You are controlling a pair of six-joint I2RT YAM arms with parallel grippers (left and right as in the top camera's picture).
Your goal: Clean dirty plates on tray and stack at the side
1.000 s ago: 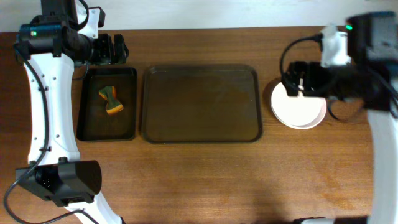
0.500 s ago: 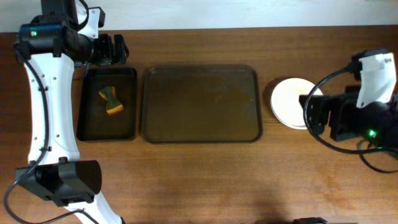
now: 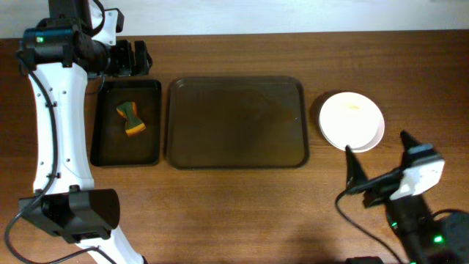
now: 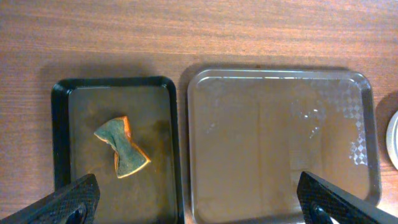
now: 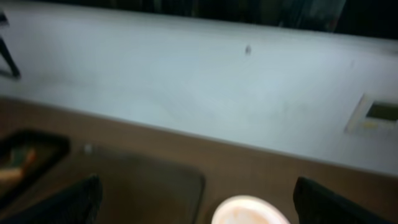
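— Brown wood makes up the surface (image 3: 234, 213), and the tray (image 3: 234, 125) lies at its middle, long side running left to right. Where are the plates?

— The plates (image 3: 352, 119) sit in a stack on the surface to the right of the tray, apart from its rim. The top one looks white. A second rim peeks out at the lower right, and I cannot count more than that.

— And the right tool?

— The right tool (image 3: 377, 150) is toward the front right, just in front of the stack and not touching it. Its two fingers (image 3: 354, 170) are spread wide with nothing between them. The right wrist view is blurred: a pale wall, the tray's far edge, one plate at the bottom.

— The left side?

— The left tool (image 3: 133, 59) hovers at the back left, just behind the far end of a smaller black tray (image 3: 143, 147). In the left wrist view its fingertips (image 4: 68, 202) stand far apart at the lower corners, gripping nothing.

— What lies in the black tray?

— A sponge (image 4: 122, 155), green with an orange face, pinched at the waist like a bow tie. It lies near the middle of that tray. The black tray sits just beside the brown tray, its long rim along the brown tray's short one.
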